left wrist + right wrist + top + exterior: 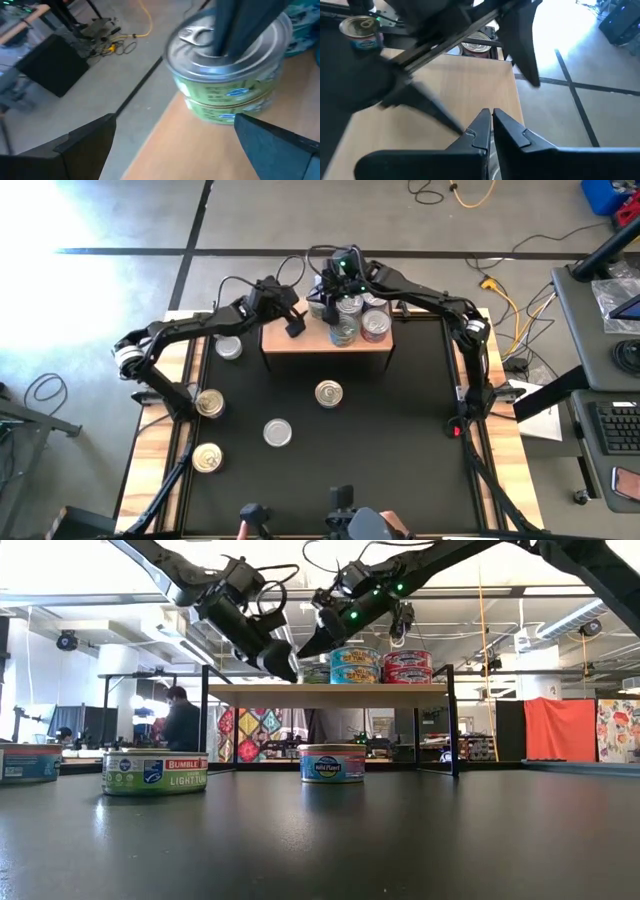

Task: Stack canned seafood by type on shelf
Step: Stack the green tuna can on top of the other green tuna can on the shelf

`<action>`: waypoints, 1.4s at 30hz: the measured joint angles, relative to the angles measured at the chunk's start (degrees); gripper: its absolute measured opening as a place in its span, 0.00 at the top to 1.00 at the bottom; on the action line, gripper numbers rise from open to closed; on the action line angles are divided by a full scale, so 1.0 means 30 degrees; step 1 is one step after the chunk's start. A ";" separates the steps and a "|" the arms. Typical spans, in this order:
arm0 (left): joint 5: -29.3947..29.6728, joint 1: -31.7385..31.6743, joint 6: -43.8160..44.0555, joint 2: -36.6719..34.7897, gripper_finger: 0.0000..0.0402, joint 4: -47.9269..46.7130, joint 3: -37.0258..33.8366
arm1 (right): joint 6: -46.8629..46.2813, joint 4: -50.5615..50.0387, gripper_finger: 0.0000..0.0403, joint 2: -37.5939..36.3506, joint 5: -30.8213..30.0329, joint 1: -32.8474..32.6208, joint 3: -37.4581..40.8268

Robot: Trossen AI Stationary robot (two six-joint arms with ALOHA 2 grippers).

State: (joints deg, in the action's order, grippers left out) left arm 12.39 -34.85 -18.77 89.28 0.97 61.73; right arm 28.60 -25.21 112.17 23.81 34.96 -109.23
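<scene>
Seen from above, the back of the shelf [300, 340] at twelve o'clock on the black table [400, 430] is largely hidden under both arms, so the stacked tins [362, 320] crowded on its one o'clock side cannot be counted. The low view shows them better: two-high stacks, blue-green labels [355, 665] beside red ones [407, 666]. The left wrist view alone shows a green-labelled stack [230, 85] of two with a silver pull-tab lid, half hidden by the blurred right arm.

The left gripper [294, 320] hovers over the shelf's eleven o'clock end, fingers spread wide and empty. The right gripper [492, 131] hangs over the stacks at twelve o'clock, fingers pressed together and holding nothing.

Five loose tins remain on the table: a silver one [229, 347] at ten o'clock, two gold ones [210, 403] [207, 458] at eight, a silver one [278, 432] near centre, and a blue-labelled one [329, 394] just in front of the shelf
</scene>
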 joint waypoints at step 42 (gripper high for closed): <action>0.0038 0.1983 0.2833 -0.6665 0.03 0.2520 -0.5757 | -0.0582 -0.3631 0.97 -0.0233 -0.4663 0.0067 -0.1195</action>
State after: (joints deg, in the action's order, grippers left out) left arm 12.50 -28.90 -10.27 69.29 8.53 44.47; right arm 26.85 -36.10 111.47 9.82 35.16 -112.81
